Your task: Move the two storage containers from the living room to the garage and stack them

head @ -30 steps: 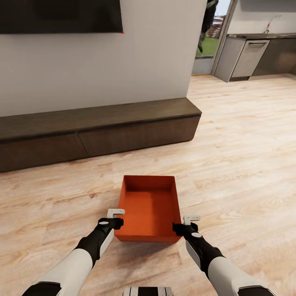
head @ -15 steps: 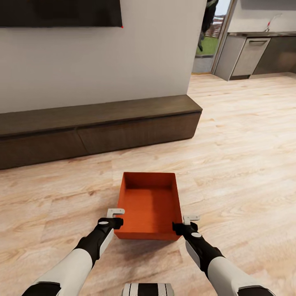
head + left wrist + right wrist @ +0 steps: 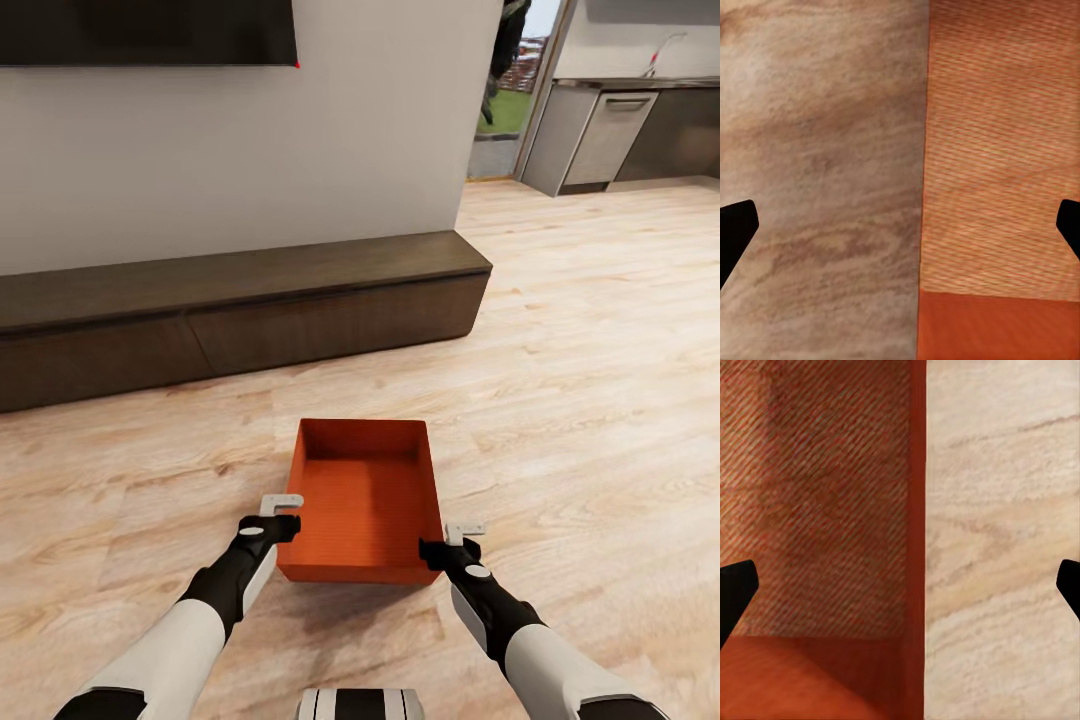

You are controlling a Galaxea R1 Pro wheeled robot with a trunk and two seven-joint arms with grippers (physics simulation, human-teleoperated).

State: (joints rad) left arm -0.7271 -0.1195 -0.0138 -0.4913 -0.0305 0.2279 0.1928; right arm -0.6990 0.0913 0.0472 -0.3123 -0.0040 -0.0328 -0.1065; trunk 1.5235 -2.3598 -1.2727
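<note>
**Bin straddled on both sides, grasp about to close**

Bin sits on the living-room plank floor, short of the bench. Left tool and right tool both gape wide, each straddling a side wall. Best pinch evenly, then lift level. Against a second ago, the left tool sits slightly farther forward.

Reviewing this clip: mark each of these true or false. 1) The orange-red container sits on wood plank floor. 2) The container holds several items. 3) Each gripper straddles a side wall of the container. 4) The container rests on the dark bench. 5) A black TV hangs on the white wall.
1) True: the container sits on the wood plank floor.
2) False: it is empty.
3) True: left gripper and right gripper are open, each with a wall between its fingers.
4) False: the bench stands behind it, apart.
5) True: TV.
</note>
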